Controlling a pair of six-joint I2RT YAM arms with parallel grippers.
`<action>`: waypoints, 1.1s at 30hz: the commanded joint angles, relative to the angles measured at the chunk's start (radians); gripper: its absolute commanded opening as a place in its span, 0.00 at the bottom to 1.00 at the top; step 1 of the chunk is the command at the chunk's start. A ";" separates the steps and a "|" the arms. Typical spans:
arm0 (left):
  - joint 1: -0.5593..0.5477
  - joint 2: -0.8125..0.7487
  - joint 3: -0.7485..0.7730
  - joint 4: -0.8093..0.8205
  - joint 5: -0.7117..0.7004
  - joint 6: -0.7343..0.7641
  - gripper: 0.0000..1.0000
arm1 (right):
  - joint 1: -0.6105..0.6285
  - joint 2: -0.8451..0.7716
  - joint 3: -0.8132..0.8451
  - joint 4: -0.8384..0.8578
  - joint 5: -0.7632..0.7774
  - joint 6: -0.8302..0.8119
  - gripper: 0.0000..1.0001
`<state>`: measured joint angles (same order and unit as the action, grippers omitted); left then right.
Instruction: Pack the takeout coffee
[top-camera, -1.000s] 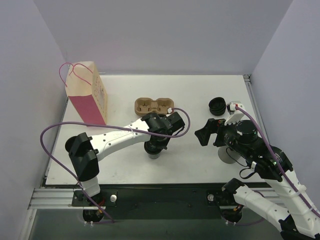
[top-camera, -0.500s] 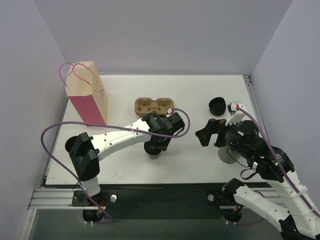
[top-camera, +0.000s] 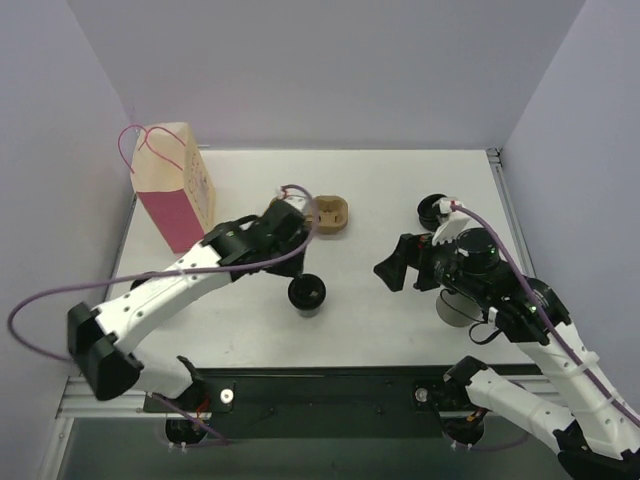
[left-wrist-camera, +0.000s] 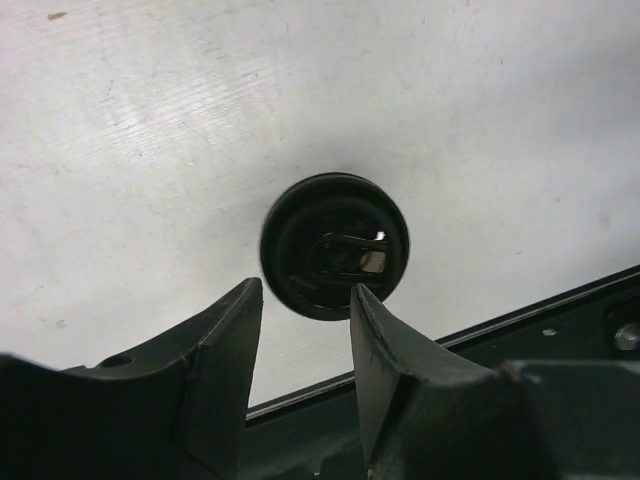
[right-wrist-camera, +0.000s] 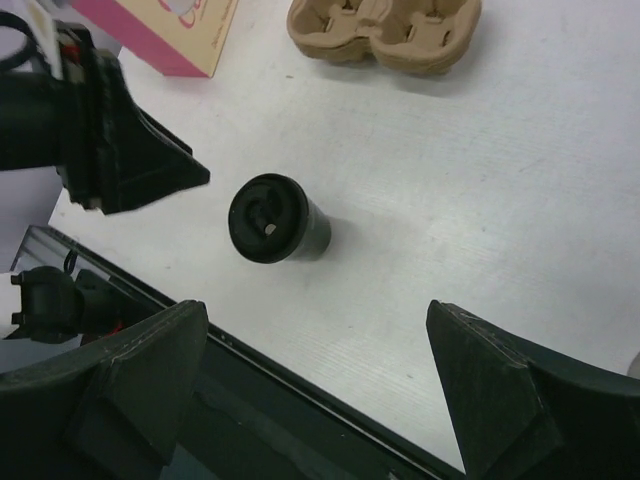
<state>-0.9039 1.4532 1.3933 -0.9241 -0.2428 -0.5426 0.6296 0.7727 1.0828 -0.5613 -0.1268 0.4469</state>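
Observation:
One takeout coffee cup (top-camera: 307, 292), grey with a black lid, stands upright on the white table. It also shows in the left wrist view (left-wrist-camera: 335, 245) and the right wrist view (right-wrist-camera: 275, 220). My left gripper (top-camera: 292, 250) hovers above and behind the cup, open, with nothing between its fingers (left-wrist-camera: 225, 340). Its body hides the left half of the brown pulp tray (top-camera: 332, 215). My right gripper (top-camera: 398, 265) hangs wide open to the right of the cup, holding nothing (right-wrist-camera: 315, 310). Part of the tray (right-wrist-camera: 385, 35) shows in the right wrist view with empty wells.
A pink and tan paper bag (top-camera: 175, 190) stands at the back left. A stack of loose black lids (top-camera: 435, 210) sits at the back right. A grey cylinder (top-camera: 452, 308) stands under my right arm. The table's near edge (right-wrist-camera: 330, 385) drops to a dark rail.
My left gripper has opened, let go of the cup, and drawn up and back toward the tray. The cup stays upright where it was. My right gripper has shifted slightly left.

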 joint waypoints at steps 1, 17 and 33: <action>0.189 -0.227 -0.272 0.280 0.218 0.016 0.50 | 0.005 0.146 0.005 0.098 -0.170 0.042 0.96; 0.335 -0.317 -0.678 0.737 0.525 -0.034 0.52 | 0.047 0.782 0.137 0.184 -0.338 -0.063 0.79; 0.338 -0.289 -0.764 0.814 0.522 -0.054 0.52 | 0.048 0.922 0.105 0.250 -0.393 -0.088 0.57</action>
<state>-0.5694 1.1625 0.6445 -0.1562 0.2710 -0.5945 0.6731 1.7039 1.2259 -0.3275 -0.5068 0.3805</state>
